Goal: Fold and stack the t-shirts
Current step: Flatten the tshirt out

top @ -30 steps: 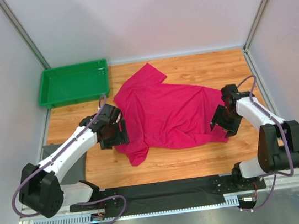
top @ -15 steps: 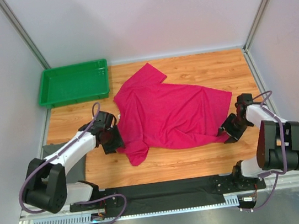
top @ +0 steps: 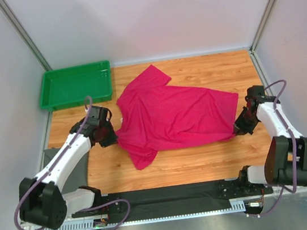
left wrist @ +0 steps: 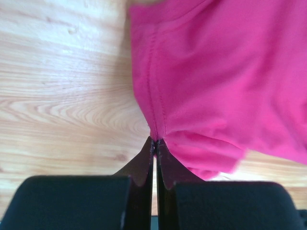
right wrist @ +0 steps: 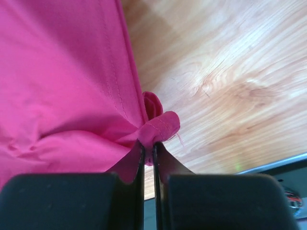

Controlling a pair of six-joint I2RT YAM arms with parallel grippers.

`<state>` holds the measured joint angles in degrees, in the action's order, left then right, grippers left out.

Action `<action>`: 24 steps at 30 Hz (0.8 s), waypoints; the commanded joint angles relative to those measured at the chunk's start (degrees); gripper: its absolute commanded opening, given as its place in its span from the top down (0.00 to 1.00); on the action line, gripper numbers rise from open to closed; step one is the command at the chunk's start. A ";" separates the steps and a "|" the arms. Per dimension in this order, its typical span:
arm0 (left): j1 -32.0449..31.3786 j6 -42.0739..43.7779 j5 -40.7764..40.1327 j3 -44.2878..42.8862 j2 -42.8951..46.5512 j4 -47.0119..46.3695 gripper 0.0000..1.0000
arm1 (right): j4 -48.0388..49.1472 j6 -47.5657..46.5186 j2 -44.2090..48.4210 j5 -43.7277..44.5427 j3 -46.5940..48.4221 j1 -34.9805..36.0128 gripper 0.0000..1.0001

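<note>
One t-shirt (top: 177, 117), one tray (top: 75, 87), two tools (top: 113, 135) (top: 239, 128)

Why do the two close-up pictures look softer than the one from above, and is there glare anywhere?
Top view: even light, sharp, only faint shadows. Left wrist view: the left claw looks soft, too near the lens; glare whitens the table top left. Right wrist view: the right claw soft too, t-shirt stitching crisp.

We count one magenta t-shirt (top: 174, 118) lying across the middle of one wooden table (top: 206, 165). We count one green tray (top: 75, 86), at the far left. We count two grippers: the left gripper (left wrist: 154, 143) and the right gripper (right wrist: 147, 148), one at each side.
</note>
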<state>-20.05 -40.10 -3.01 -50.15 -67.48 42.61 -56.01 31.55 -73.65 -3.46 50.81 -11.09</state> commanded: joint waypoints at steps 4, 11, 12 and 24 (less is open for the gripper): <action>0.37 -1.29 -6.13 -2.33 11.40 15.91 1.00 | -12.19 -2.28 7.37 6.46 2.90 3.88 0.99; 0.28 -3.24 -4.03 -0.64 14.14 21.98 0.26 | -13.87 -1.66 11.87 -3.03 -2.82 5.56 0.61; 0.28 -1.41 -4.64 -1.69 13.87 21.47 0.22 | -12.91 -2.36 10.99 -2.95 -0.29 5.56 0.59; -1.48 11.88 9.17 -17.50 -17.66 -2.61 0.31 | 3.88 -6.15 -13.25 -0.25 14.57 13.00 0.43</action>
<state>-20.58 -32.82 1.74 -63.31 -77.25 48.21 -58.89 26.39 -81.10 -5.45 61.98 -1.80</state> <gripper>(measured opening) 0.696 0.589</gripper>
